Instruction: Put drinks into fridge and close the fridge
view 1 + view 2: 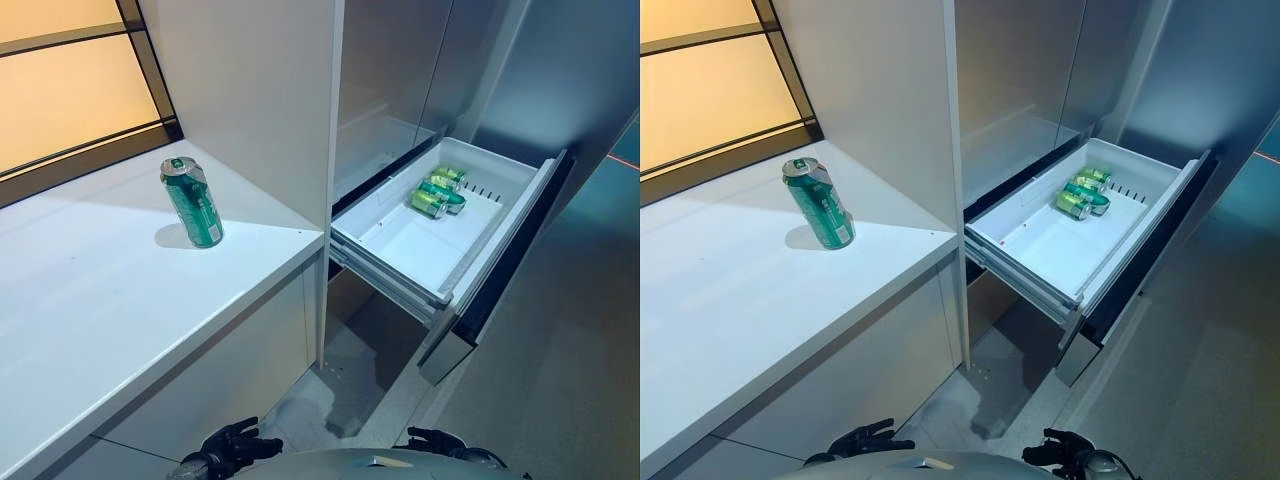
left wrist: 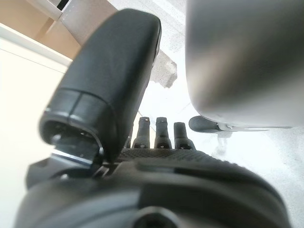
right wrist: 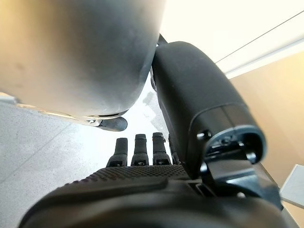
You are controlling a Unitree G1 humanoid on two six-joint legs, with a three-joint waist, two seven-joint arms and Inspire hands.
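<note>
A green can (image 1: 192, 203) stands upright on the white counter (image 1: 90, 300), near its right edge; it also shows in the right eye view (image 1: 820, 204). To the right, the white fridge drawer (image 1: 400, 250) is pulled open, with green cans (image 1: 437, 192) lying at its far end. My left hand (image 1: 232, 448) hangs low by the floor, fingers straight and empty, as its wrist view (image 2: 156, 133) shows. My right hand (image 1: 432, 440) also hangs low, fingers straight and empty, as its wrist view (image 3: 142, 147) shows.
A white cabinet side panel (image 1: 250, 90) rises between the counter and the fridge. The drawer's dark front (image 1: 510, 270) juts out over the grey floor (image 1: 560, 380). A window (image 1: 60, 80) runs behind the counter.
</note>
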